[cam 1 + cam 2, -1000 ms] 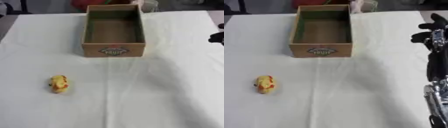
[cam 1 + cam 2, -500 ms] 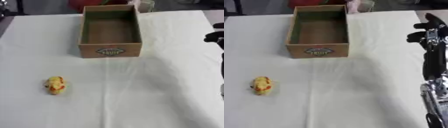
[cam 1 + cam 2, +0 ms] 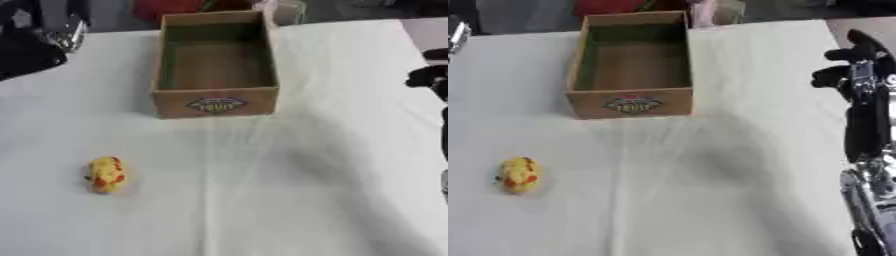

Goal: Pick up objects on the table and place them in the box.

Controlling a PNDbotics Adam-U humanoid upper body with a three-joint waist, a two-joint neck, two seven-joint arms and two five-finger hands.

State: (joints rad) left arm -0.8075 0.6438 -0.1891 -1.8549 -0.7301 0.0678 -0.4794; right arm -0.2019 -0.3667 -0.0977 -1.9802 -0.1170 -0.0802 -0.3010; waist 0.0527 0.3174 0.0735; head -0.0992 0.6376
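yellow toy (image 3: 106,174) on white cloth (image 3: 289,190), near-left, well apart from open box (image 3: 216,62) | right hand (image 3: 852,60) raised at right edge, fingers curled, holding nothing

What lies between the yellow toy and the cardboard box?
Nothing: only bare white tablecloth lies between the yellow toy and the cardboard box, clearest in the left eye view.
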